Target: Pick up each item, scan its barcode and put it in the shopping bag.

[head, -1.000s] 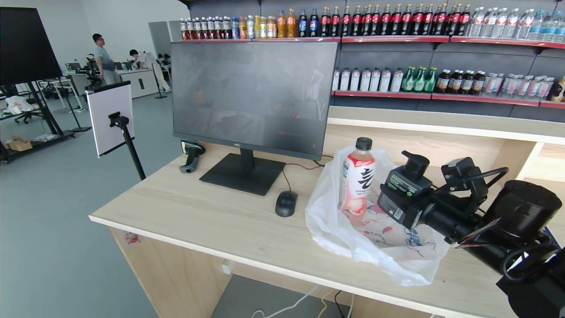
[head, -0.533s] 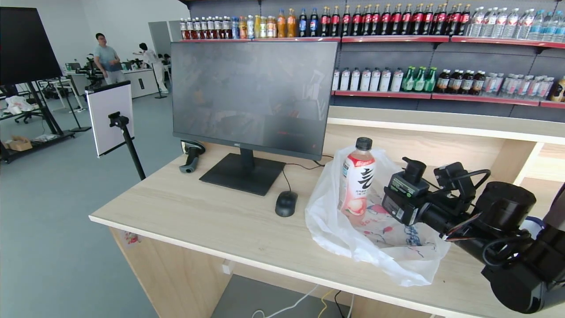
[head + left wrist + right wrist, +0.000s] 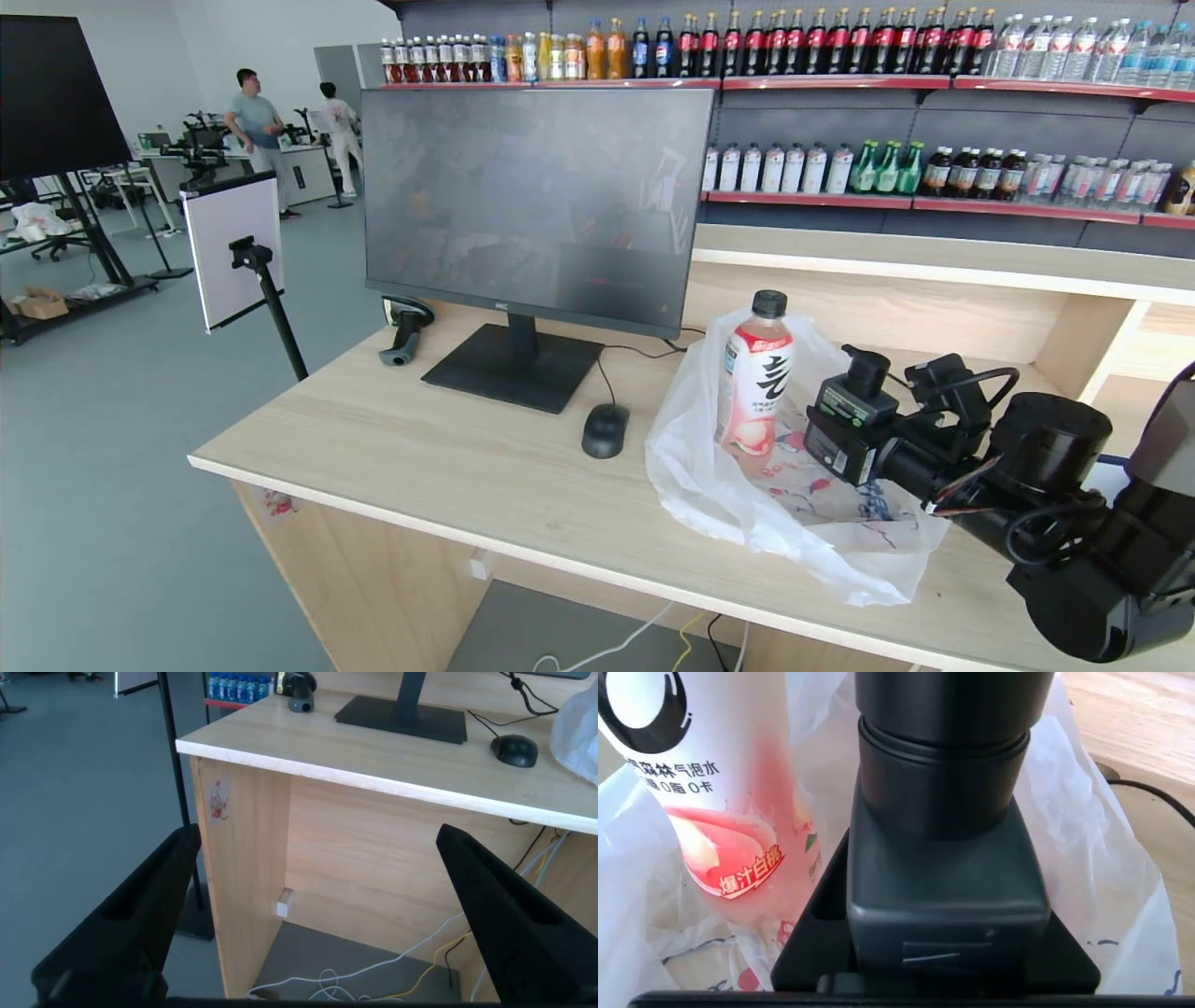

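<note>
Your right claw (image 3: 878,446) grips a black bottle (image 3: 843,411) over the shopping bag (image 3: 700,485), R side of the worktop (image 3: 448,467). A pink drink (image 3: 756,383) stands upright in the bag. Left claw (image 3: 318,905) gapes wide, low by the worktop's front edge. Monitor (image 3: 532,201), mouse (image 3: 605,430) & scanner (image 3: 404,331) sit L. Drink shelves (image 3: 822,83) line the back wall.

We see the right gripper (image 3: 870,446) sink lower over the bag (image 3: 747,504), carrying the black bottle (image 3: 848,411) down with it. The bottle's cap, which a second ago rose near the top of the pink drink's (image 3: 754,392) label, now sits lower beside it. Behind the gripper the arm folds in. Its large round joint slides closer to the bag, and another link of the arm comes into sight at the far right edge.
</note>
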Controlling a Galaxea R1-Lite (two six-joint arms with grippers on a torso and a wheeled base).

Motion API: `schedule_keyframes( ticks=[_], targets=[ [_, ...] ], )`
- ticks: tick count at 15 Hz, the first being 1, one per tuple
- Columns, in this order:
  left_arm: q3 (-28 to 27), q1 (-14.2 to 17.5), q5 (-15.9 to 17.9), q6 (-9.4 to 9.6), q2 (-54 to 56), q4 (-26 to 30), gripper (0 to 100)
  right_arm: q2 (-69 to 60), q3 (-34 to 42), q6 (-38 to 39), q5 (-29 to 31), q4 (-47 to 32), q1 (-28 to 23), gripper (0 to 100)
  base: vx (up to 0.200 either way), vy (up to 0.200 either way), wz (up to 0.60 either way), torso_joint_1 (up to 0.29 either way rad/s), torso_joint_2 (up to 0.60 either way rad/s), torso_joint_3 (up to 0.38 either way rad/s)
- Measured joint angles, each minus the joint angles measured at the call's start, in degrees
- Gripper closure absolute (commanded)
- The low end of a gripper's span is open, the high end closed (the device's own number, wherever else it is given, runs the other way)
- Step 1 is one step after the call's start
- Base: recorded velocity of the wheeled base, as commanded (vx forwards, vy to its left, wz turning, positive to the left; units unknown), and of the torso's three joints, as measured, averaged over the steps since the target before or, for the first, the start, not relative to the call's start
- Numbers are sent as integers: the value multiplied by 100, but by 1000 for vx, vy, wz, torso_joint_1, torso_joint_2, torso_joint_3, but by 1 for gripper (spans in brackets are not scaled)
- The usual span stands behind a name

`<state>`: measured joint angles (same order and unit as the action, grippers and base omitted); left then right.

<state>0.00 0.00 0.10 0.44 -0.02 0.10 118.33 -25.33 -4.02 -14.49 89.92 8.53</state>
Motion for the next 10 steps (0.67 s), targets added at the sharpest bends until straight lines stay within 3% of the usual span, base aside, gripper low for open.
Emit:
schedule_keyframes(
  ticks=[10],
  targets=[
    [0, 0, 0, 0, 0, 0, 0, 267, 48, -29, 5, 22, 106, 100, 0, 0, 0, 0, 0, 0]
  ],
)
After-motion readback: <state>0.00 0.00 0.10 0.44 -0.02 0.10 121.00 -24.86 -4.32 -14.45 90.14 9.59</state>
